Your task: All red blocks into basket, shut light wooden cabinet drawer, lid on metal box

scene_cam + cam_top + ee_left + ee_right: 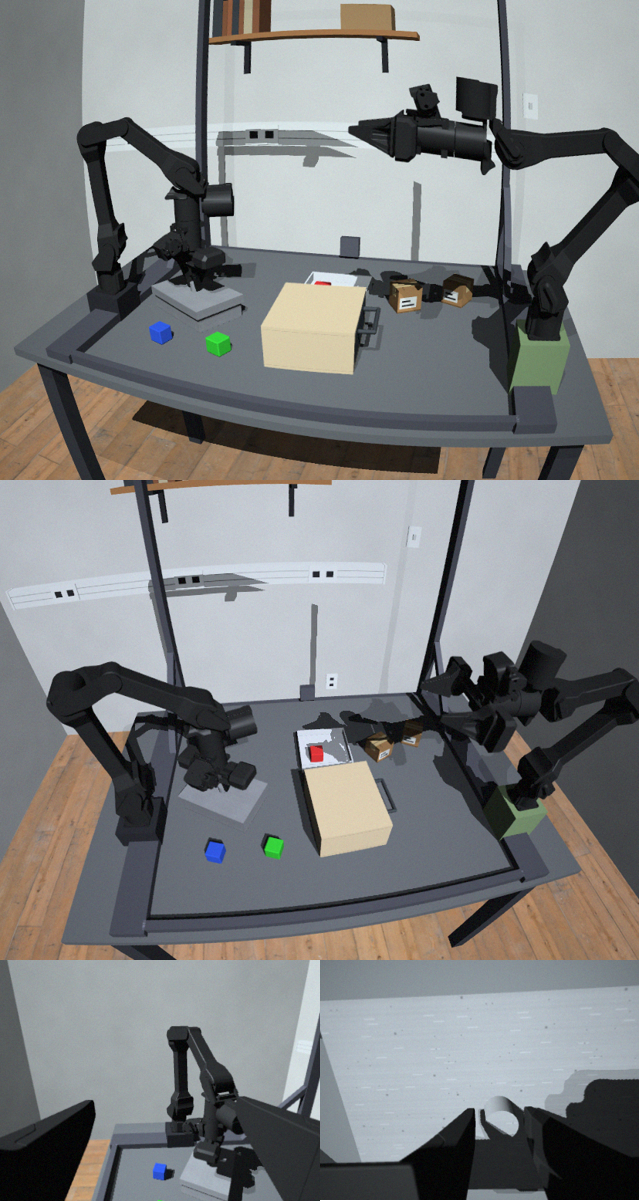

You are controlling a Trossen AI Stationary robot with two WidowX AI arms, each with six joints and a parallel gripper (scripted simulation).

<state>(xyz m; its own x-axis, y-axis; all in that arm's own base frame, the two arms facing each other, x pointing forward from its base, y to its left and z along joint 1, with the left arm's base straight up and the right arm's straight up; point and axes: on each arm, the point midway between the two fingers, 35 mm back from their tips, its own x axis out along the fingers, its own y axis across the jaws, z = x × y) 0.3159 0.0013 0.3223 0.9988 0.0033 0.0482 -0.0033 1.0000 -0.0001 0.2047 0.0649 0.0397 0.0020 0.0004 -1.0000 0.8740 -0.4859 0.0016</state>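
Note:
One red block (316, 753) (322, 283) lies in the white basket (321, 730). The light wooden cabinet (348, 805) (312, 309) looks shut; its drawer front is mostly hidden. The grey lid (227, 806) (206, 1178) (436, 1057) lies on the metal box (219, 317). A dark line shows beneath its edge in the exterior view, so I cannot tell if it is fully down. My right gripper (194, 287) (499, 1114) is slightly open around the lid's round handle, with gaps beside it. My left gripper (432, 701) is wide open, empty and raised high.
A blue block (215, 851) (160, 332) (159, 1171) and a green block (273, 847) (218, 343) lie in front of the metal box. Two cardboard boxes (379, 747) (411, 734) stand right of the basket. The cabinet's handle (373, 321) sticks out on its right side.

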